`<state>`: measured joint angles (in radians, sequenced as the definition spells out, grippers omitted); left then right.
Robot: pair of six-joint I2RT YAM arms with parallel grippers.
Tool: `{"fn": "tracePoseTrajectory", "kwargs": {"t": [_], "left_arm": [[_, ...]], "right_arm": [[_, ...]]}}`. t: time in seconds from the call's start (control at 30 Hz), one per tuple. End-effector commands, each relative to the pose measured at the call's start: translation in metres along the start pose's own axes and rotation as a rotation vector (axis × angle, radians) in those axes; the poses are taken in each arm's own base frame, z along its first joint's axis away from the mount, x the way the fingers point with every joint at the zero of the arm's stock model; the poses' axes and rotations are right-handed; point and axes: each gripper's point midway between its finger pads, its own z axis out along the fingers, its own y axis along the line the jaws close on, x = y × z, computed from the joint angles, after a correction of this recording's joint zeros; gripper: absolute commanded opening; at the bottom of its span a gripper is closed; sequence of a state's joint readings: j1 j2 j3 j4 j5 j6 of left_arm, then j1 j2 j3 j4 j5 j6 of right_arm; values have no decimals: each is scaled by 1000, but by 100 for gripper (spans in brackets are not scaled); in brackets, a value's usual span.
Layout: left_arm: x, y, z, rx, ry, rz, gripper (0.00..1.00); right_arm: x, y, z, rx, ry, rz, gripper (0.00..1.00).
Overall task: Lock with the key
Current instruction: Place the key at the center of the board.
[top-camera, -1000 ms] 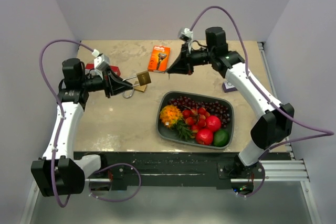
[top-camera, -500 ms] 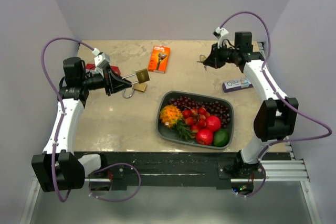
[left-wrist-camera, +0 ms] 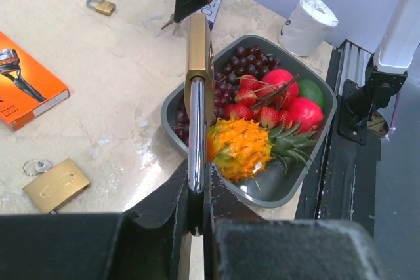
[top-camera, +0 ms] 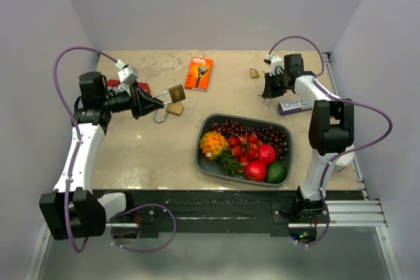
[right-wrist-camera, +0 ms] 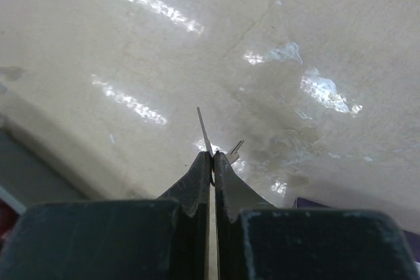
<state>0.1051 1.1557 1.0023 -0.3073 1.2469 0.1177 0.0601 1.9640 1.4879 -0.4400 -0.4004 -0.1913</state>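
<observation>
The left gripper (left-wrist-camera: 195, 191) is closed on the shackle of the brass padlock (left-wrist-camera: 199, 63). The padlock is held clear of the table (top-camera: 151, 155), with its body pointing away from the wrist toward the right arm. The right gripper (right-wrist-camera: 211, 162) is pinched shut on the key (right-wrist-camera: 204, 128). Only a thin, edge-on blade and a scrap of ring are seen beyond the fingertips. In the top view the right gripper is placed low over the far right part of the table, near a small white box (top-camera: 294, 105) and well apart from the held padlock.

Progress is judged as partial. Both parts are grasped, but the key has been carried away from the padlock, down toward the table.

A second brass padlock (left-wrist-camera: 56, 185) lies on the table below the held one. An orange razor box (top-camera: 198, 73) and a grey fruit tray (left-wrist-camera: 282, 187) are placed between the arms.

The keyhole is not shown in any view. It cannot be told whether the shackle is seated or sprung, because its lower part is hidden between the fingers. The key's bow is covered by the right fingers, and the key is too small to be made out from above.
</observation>
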Motion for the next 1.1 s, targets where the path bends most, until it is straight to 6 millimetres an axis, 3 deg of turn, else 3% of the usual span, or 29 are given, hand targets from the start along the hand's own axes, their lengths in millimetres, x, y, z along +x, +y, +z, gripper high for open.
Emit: {"fn": "tracePoseTrajectory", "kwargs": {"t": [0.0, 0.4, 0.5, 0.57, 0.67, 0.73, 0.83, 0.93, 1.0, 1.03, 1.07], "left_arm": [[-28, -8, -5, 10, -41, 143, 0], [-17, 1, -3, -3, -15, 132, 0], [-15, 2, -3, -3, -6, 131, 0], [-12, 3, -3, -4, 2, 120, 0], [-7, 6, -2, -10, 18, 86, 0], [3, 7, 1, -12, 49, 42, 0], [14, 8, 8, -16, 100, 13, 0], [20, 8, 16, -32, 134, -25, 0], [24, 3, 25, -24, 157, -69, 0], [28, 3, 29, -21, 169, -99, 0], [29, -1, 35, -8, 180, -122, 0]], "right_arm": [[-17, -26, 1, 88, -38, -31, 0], [-15, -51, 14, 153, -17, -48, 0], [-17, -52, 15, 150, -18, -48, 14], [-25, -49, 11, 140, -37, -61, 37], [-38, -44, 2, 124, -76, -97, 57], [-56, -39, -11, 122, -134, -145, 63], [-82, -21, -36, 72, -211, -214, 70], [-112, 14, -68, 4, -314, -316, 85], [-122, 51, -79, -56, -350, -404, 92], [-131, 70, -98, -63, -392, -483, 94], [-133, 102, -102, -106, -409, -549, 96]]}}
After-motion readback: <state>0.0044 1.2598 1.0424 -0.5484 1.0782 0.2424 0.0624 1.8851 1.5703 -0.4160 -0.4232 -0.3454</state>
